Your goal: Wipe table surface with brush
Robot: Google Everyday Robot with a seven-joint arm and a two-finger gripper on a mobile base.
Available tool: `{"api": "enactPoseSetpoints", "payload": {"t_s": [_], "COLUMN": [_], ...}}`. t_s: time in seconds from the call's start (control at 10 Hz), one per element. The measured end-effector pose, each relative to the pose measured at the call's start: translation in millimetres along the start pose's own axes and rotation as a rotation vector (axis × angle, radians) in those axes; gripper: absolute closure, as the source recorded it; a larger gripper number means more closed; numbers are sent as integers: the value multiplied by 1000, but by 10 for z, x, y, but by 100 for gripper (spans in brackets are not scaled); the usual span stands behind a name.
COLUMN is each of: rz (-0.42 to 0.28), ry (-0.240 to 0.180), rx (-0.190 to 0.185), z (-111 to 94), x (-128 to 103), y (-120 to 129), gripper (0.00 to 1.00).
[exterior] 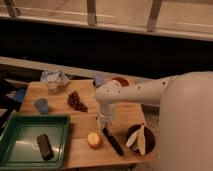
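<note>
While the arm bends over the table, step in hand: the wiping itself, as I judge, because the tool is gripped and held low at the wood.
Pincer: the pincer (106,124) hangs a little toward 5 o'clock from the middle of the table and points down. Its fingers are narrow, closed on the upper end of the brush.
Brush: the brush (115,144) is a slim black stick that slants from the pincer toward 5 o'clock. Whether its far end touches the wood, I cannot tell.
Table surface: the table surface (82,122) is light brown planks. A bare strip lies at 9 o'clock of the pincer, before the green tray (35,118).
Neighbours: a yellow round thing (93,140) sits just beside the brush at 9 o'clock. A dark bowl (129,136) is near at 3 o'clock.
Next move: a sweep with light pressure over the bare wood, probably toward 12 o'clock, where the way is free.
Care: a sweep to either side would likely push the yellow thing or knock the bowl.
</note>
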Motion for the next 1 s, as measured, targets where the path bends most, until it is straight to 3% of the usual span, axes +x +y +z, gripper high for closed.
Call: {"api": "enactPoseSetpoints", "payload": {"t_s": [0.2, 0.5, 0.7, 1.0], "rz": [32, 58, 52, 29], "ry": [9, 5, -17, -26], "rx": [42, 88, 92, 78], "z": [-16, -101, -200, -231], "x": [5, -379, -593, -432], "y": [-175, -356, -295, -198], "gripper": [100, 100, 100, 100]}}
